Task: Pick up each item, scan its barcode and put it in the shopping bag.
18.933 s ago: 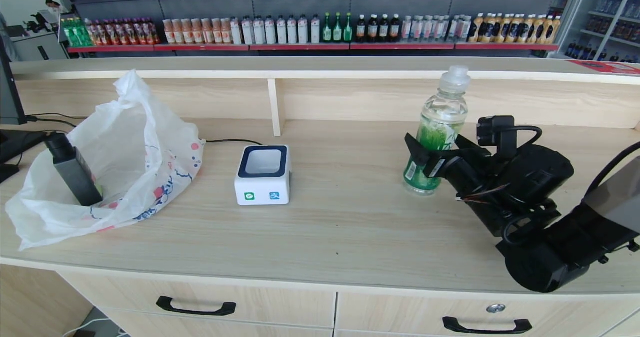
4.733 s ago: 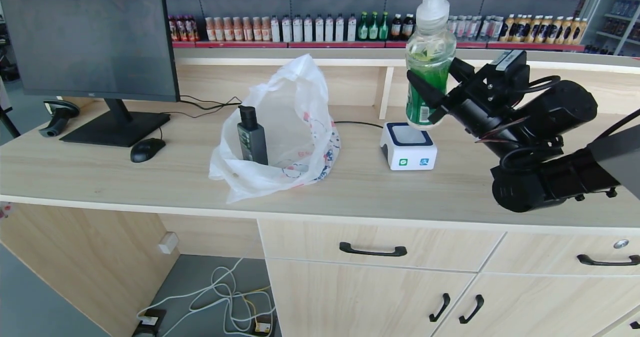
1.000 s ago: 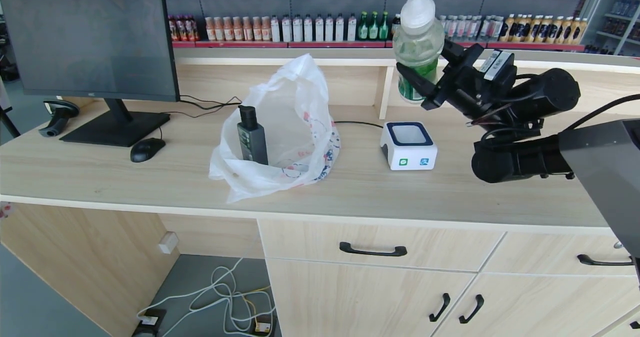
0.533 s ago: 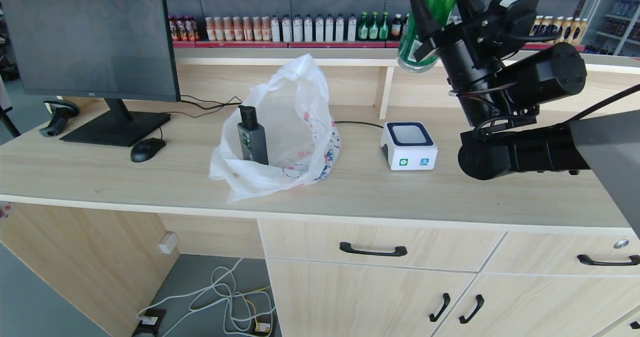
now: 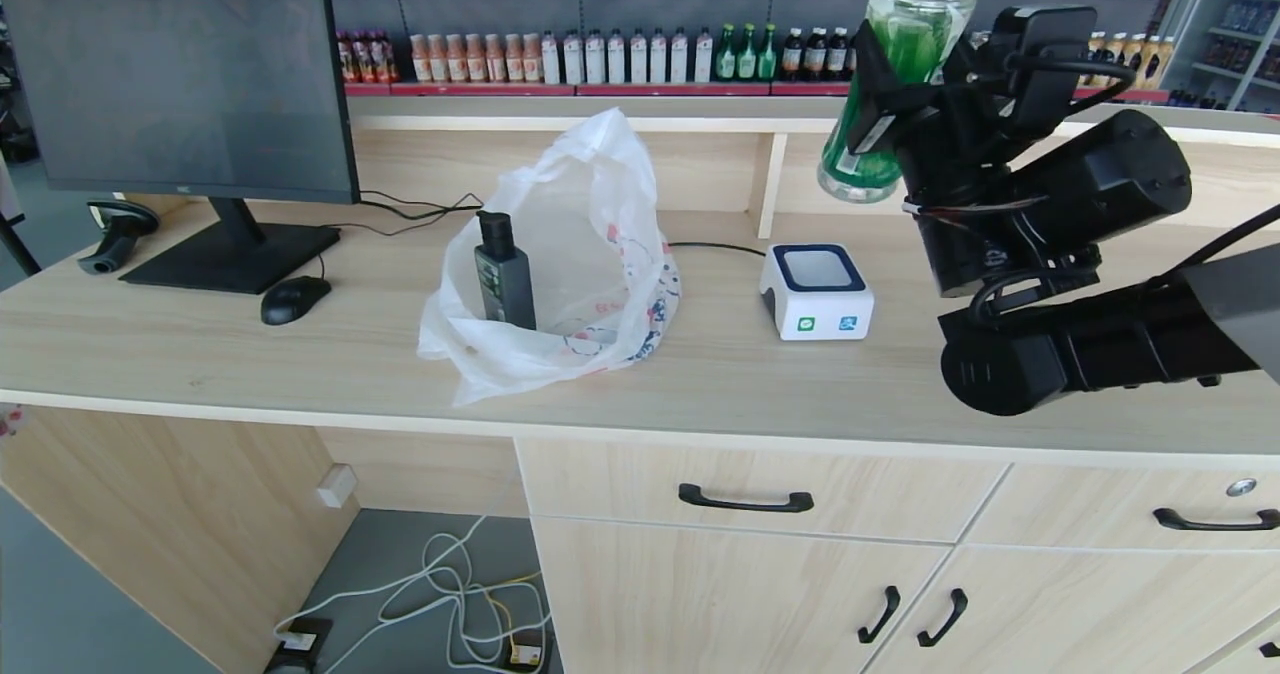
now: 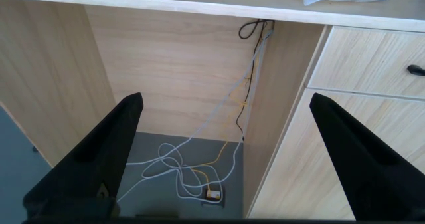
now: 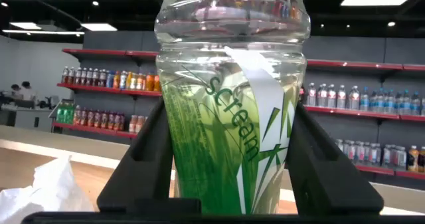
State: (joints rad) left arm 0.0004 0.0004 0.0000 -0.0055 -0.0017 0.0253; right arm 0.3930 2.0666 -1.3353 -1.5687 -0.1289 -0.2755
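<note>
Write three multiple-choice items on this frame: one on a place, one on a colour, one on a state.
1. Where is the dark bottle?
A) on the floor
B) on a shelf
C) upright in the shopping bag

2. What colour is the frame on top of the scanner?
A) red
B) dark blue
C) yellow

3. What state is the right pincer in?
A) shut on the green bottle
B) open and empty
C) open, loosely around it

Answers:
1 C: it stands inside the bag's open mouth.
2 B: the frame around the scanner's window is dark blue on a white body.
3 A: the pincer clamps the bottle's sides and holds it aloft.
</note>
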